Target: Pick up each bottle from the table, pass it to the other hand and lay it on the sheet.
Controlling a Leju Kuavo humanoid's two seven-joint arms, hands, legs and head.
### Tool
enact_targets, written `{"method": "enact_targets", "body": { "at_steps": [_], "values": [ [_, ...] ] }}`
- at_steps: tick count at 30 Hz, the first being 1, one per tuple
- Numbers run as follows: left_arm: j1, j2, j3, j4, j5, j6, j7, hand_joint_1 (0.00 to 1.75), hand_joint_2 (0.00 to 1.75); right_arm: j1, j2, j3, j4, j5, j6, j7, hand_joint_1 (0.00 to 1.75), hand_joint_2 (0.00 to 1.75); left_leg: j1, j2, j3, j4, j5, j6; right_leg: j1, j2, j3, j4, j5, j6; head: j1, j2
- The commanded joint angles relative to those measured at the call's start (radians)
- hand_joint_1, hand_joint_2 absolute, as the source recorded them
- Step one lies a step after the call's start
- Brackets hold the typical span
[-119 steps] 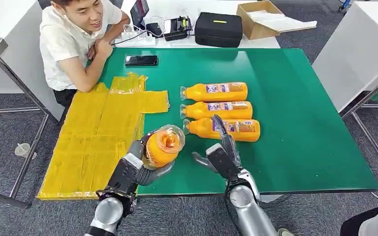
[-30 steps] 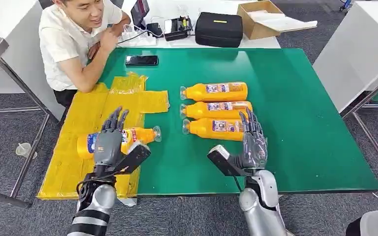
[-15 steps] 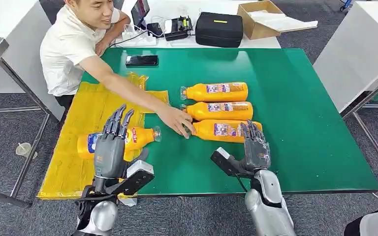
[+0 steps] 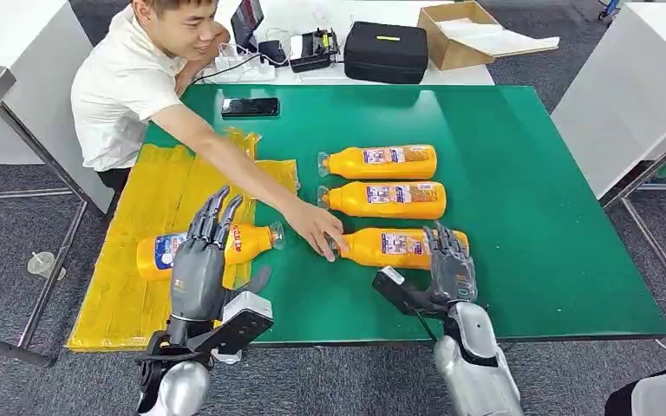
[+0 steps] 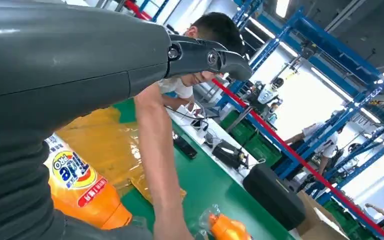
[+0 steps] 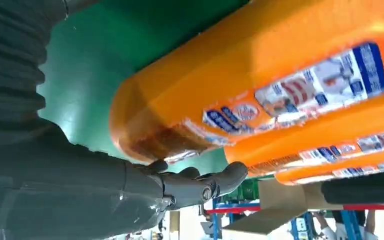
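left robot hand [image 4: 201,260] released, fingers spread over bottle on sheet [image 4: 160,250] | right robot hand [image 4: 449,264] released beside near bottle [image 4: 399,247] | neck touched by person's hand [image 4: 314,225]

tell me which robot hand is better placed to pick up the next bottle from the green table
Probably the right robot hand: it is open at the base of the nearest bottle. The left robot hand is raised over the yellow sheet. A person's hand is at that bottle's cap.
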Motion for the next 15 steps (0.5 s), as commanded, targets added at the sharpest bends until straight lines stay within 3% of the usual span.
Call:
{"method": "enact_targets", "body": {
  "at_steps": [1,15],
  "values": [
    [-0.003,0.002,-0.035,0.033,0.013,-0.014,-0.005,0.0,1.75,-0.091,-0.048,0.02,0.198,0.017,0.031,0.017,0.0,1.75,0.0,0.001,0.003,-0.001,-0.001,0.0,0.001,0.0,0.003,-0.001,-0.001,-0.003,0.0,0.0],
    [-0.01,0.008,-0.059,0.042,0.026,-0.031,-0.015,0.0,1.75,-0.233,-0.119,0.082,0.408,0.091,0.026,0.049,0.0,1.75,0.0,0.002,0.006,0.0,-0.001,0.0,0.001,0.0,0.006,-0.001,0.0,-0.003,0.0,0.0]
  ]
}}
